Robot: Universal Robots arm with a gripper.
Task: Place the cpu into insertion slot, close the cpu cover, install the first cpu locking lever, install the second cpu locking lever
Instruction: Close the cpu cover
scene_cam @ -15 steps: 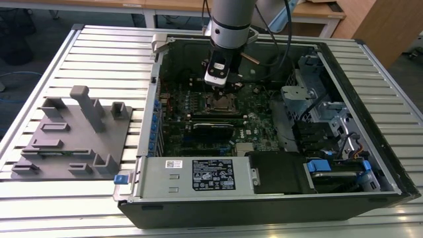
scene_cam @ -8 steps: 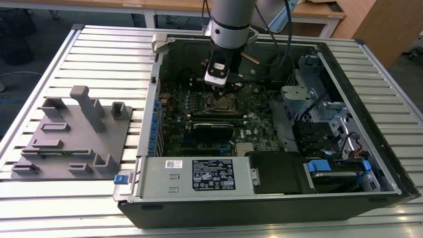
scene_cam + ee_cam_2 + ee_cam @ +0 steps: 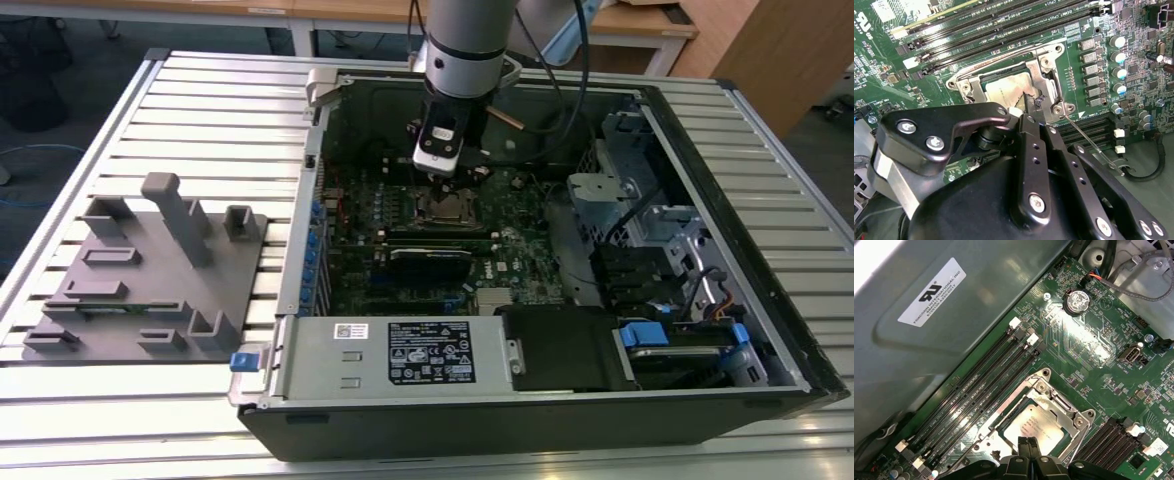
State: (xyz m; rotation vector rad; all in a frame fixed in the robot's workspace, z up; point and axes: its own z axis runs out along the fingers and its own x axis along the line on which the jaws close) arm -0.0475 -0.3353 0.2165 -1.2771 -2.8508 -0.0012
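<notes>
Where the slatted metal bench point(image 3: 120, 440) spreads across the exterior view, an open computer case point(image 3: 534, 428) lies on it. A grey fixture point(image 3: 147, 290) with upright pegs sits beside the case, on the exterior view's left. Inside the case, a labelled power supply point(image 3: 327, 360) runs along the near wall, and the green motherboard point(image 3: 387, 215) covers the floor behind it. The robot arm point(image 3: 467, 40) comes down from above into the case, and its hand point(image 3: 447, 180) hangs right over the insertion slot point(image 3: 451, 208), near the middle of the board.

Long black memory slots point(image 3: 979, 390) run beside the socket. In both wrist views the cpu cover point(image 3: 1059, 405) point(image 3: 1050, 65) appears to lie down flat over the socket, with the cpu point(image 3: 1034, 427) point(image 3: 1006, 90) seated in it, its pale silver face showing through the square cut-out.

The hand point(image 3: 1027, 442) point(image 3: 1029, 105) has its two black fingers pressed together, with nothing visible between them. Their tips sit at the edge of the cpu's face, either touching it or just above it; I cannot tell which. In the second wrist view a thin wire locking lever point(image 3: 1089, 142) slants away from one corner of the socket, apart from the cover.
</notes>
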